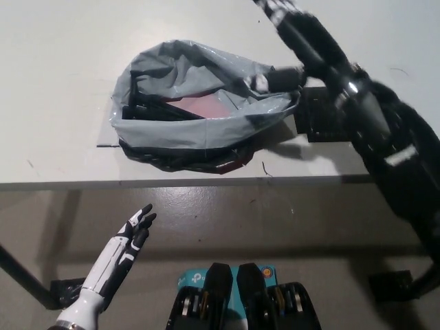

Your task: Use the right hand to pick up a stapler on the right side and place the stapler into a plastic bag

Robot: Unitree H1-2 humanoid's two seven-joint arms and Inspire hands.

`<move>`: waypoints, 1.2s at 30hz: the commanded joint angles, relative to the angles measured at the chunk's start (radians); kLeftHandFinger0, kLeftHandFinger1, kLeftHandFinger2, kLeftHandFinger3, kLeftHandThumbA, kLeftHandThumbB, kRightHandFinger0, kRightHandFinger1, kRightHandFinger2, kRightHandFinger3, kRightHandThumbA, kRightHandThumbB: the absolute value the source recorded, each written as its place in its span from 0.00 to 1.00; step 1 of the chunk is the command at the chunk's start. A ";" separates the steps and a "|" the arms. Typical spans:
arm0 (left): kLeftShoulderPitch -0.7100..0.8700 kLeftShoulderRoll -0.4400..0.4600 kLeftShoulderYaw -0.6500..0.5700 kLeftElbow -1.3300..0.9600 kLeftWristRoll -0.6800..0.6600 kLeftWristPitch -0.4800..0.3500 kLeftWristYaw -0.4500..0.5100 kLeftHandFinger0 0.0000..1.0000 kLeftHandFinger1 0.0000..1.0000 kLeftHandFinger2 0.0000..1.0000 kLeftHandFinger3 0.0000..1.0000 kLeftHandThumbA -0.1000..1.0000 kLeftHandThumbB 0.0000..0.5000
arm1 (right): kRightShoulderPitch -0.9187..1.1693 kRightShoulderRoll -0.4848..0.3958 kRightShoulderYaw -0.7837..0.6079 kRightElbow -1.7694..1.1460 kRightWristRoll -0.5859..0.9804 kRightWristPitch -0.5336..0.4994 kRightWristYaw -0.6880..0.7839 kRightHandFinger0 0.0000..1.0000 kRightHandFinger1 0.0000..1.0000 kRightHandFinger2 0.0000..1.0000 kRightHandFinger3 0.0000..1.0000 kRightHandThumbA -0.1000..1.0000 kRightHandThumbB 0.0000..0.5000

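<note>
A grey plastic bag (185, 130) lies open on the white table (55, 69). Dark objects (148, 110) and a pink item (206, 106) lie inside it; I cannot pick out a stapler among them. My black right hand (295, 31) is blurred by motion above the bag's right rim and reaches the picture's top edge. It looks open, its thumb standing apart over the rim, and nothing shows in it. My white left hand (127, 237) rests open at the lower left, below the table's front edge.
A flat black plate (323, 120) lies on the table just right of the bag, partly under my right arm. The table's front edge (206, 182) runs across the middle, with the floor below it.
</note>
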 commanded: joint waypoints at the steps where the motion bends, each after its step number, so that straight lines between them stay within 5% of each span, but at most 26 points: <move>1: -0.091 -0.003 0.090 0.008 -0.113 -0.060 0.015 1.00 1.00 1.00 1.00 1.00 0.00 | 0.437 -0.129 -0.399 -1.033 0.463 0.087 -0.100 1.00 1.00 1.00 1.00 1.00 0.60; 7: -0.074 -0.013 0.090 0.023 -0.128 -0.064 0.011 1.00 1.00 1.00 1.00 1.00 0.01 | 0.779 0.046 -0.312 -0.947 0.334 -0.264 -0.242 1.00 1.00 1.00 1.00 1.00 0.44; 10: -0.047 -0.010 0.089 0.017 -0.118 -0.066 0.014 1.00 1.00 1.00 1.00 1.00 0.01 | 0.834 0.120 -0.296 -0.785 0.269 -0.301 -0.267 1.00 1.00 1.00 1.00 0.99 0.42; 11: -0.037 -0.009 0.088 0.013 -0.117 -0.067 0.013 1.00 1.00 1.00 1.00 1.00 0.02 | 0.826 0.132 -0.294 -0.702 0.262 -0.344 -0.269 1.00 1.00 1.00 1.00 0.98 0.34; 15: -0.002 -0.009 0.088 0.003 -0.120 -0.080 0.000 1.00 1.00 1.00 1.00 1.00 0.01 | 0.815 0.202 -0.320 -0.421 0.300 -0.374 -0.255 1.00 1.00 1.00 1.00 0.83 0.40; 19: 0.006 -0.014 0.088 -0.005 -0.109 -0.076 0.001 1.00 1.00 1.00 1.00 1.00 0.03 | 0.788 0.227 -0.358 -0.226 0.310 -0.377 -0.253 1.00 1.00 1.00 1.00 0.79 0.47; 21: -0.007 -0.010 0.102 -0.012 -0.111 -0.057 0.006 1.00 1.00 1.00 1.00 1.00 0.11 | 0.769 0.224 -0.376 -0.152 0.291 -0.376 -0.240 1.00 1.00 1.00 1.00 0.78 0.50; 26: -0.004 -0.004 0.101 -0.014 -0.098 -0.064 0.000 1.00 1.00 1.00 1.00 1.00 0.07 | 0.783 0.239 -0.401 -0.134 0.400 -0.363 -0.152 1.00 1.00 1.00 1.00 0.80 0.40; 36: 0.041 -0.003 0.100 -0.018 -0.102 -0.064 -0.016 1.00 1.00 1.00 1.00 1.00 0.04 | 0.851 0.239 -0.387 -0.120 0.404 -0.377 -0.126 1.00 1.00 1.00 1.00 0.79 0.44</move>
